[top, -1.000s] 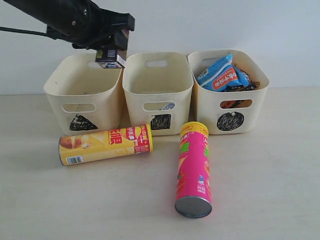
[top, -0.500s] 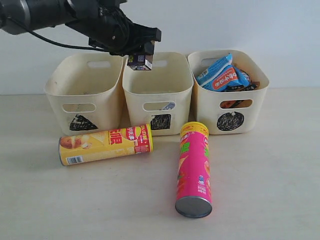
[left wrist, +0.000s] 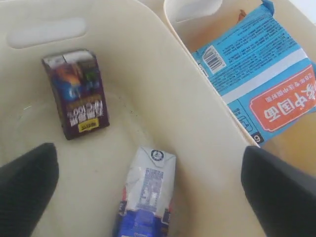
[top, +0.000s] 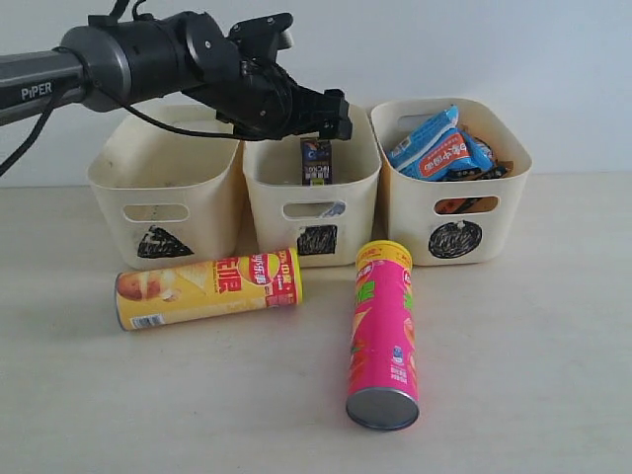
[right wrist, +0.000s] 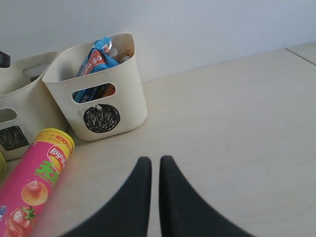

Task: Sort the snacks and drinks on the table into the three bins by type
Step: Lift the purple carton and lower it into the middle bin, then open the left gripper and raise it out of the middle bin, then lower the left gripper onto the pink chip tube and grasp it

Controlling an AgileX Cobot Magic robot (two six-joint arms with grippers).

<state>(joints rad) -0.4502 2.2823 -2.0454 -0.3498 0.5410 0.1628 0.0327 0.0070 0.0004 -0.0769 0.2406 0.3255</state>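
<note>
Left gripper: held over the middle cream plastic bin marked with a black scribbled square. Jaws are spread wide and nothing is between them.

The small dark purple drink carton is seen inside that bin, clear of both fingers and close to the far wall (whether it has settled cannot be told). A crumpled blue-and-white drink carton lies in the same bin. This bin is therefore judged to be the one for drinks, which accounts for the arm's position above it.

Cream bin marked with a black circle: filled with blue-white and orange foil snack packets, heaped above the rim.

Cream bin marked with a black triangle: contents not visible.

Left on the pale beige wood-grain table:
- yellow cylindrical chip tube, on its side in front of the triangle bin
- pink cylindrical chip tube, on its side, metal end toward the exterior camera

Both tubes are judged to be meant for the triangle bin (the only type not yet sorted).

Right gripper: fingers pressed together, nothing held. It is well above bare table near the pink tube and is judged idle.
</note>
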